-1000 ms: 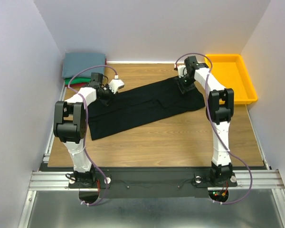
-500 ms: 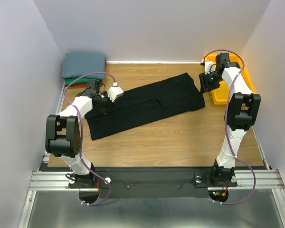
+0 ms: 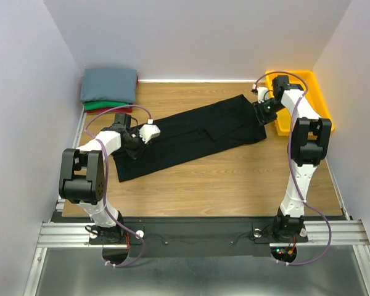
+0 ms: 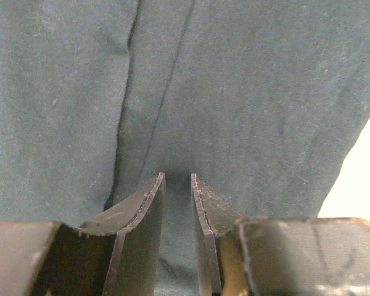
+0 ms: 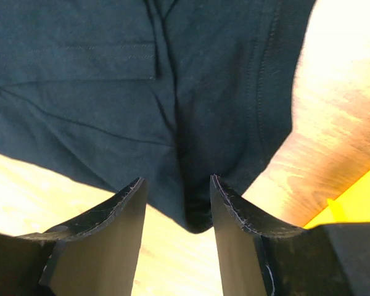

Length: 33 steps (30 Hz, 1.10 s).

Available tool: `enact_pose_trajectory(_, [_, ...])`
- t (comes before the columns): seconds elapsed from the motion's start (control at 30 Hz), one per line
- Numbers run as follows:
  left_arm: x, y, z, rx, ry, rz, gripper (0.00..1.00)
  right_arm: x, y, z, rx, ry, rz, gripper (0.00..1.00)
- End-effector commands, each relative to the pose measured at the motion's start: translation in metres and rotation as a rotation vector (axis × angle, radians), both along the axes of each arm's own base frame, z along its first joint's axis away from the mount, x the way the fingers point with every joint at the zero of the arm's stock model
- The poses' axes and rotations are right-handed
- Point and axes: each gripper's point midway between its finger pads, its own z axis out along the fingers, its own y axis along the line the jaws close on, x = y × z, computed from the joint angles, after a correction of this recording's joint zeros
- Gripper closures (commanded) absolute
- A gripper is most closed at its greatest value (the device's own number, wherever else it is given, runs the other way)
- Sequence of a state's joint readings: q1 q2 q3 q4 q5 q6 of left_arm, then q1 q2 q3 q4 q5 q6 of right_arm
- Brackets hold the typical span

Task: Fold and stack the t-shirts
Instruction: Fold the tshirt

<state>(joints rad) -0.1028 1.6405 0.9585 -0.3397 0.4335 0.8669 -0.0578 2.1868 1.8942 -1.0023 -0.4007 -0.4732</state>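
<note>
A large black t-shirt [image 3: 191,135] lies flat in a long diagonal band across the wooden table [image 3: 234,179]. My left gripper [image 3: 134,147] hovers low over its left end. In the left wrist view that gripper [image 4: 177,179] stands open by a narrow gap, with only black cloth [image 4: 234,92] below it. My right gripper [image 3: 263,115] is at the shirt's right end. Its jaws [image 5: 176,182] are open wide, and the shirt's corner [image 5: 197,216] lies on the wood between the fingers. A folded grey-blue t-shirt [image 3: 109,83] tops a green one [image 3: 106,105] at the back left.
A yellow plastic bin [image 3: 309,92] stands at the back right, just behind the right gripper; its edge [image 5: 357,206] shows in the right wrist view. White walls close in the left, back and right sides. Bare wood lies in front of the shirt.
The right arm swung from the shirt's back edge out over the bin, then came back to the shirt's right corner. The left gripper slid a little nearer along the shirt's left end.
</note>
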Motion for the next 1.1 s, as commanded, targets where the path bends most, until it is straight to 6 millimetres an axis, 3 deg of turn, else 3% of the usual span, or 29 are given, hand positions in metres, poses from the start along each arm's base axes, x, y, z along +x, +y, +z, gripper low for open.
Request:
enact_pose_trajectory(0.0, [0.003,0.004,-0.003,0.022,-0.015,-0.002,0.64,-0.012,0.007,0.008,0.036,0.015,0.049,0.49])
enact_pose_trajectory(0.33, [0.005,0.007,-0.010,0.042,-0.008,0.008,0.64,-0.020,-0.004,-0.015,-0.031,0.082,0.059,0.54])
enact_pose_trajectory(0.43, [0.003,0.010,-0.014,0.060,-0.006,0.007,0.64,-0.017,-0.011,-0.021,-0.064,0.090,0.049,0.65])
enact_pose_trajectory(0.67, [-0.009,0.015,-0.027,0.085,0.026,0.005,0.65,0.008,-0.016,-0.019,-0.091,0.039,0.015,0.98])
enact_pose_trajectory(0.93, [-0.022,0.022,-0.039,0.124,0.046,-0.016,0.69,0.050,-0.033,-0.021,-0.185,-0.055,-0.069,0.99])
enact_pose_trajectory(1.07, [-0.034,0.011,-0.034,0.069,0.064,-0.074,0.69,0.065,-0.031,-0.041,-0.244,-0.058,-0.065,0.99])
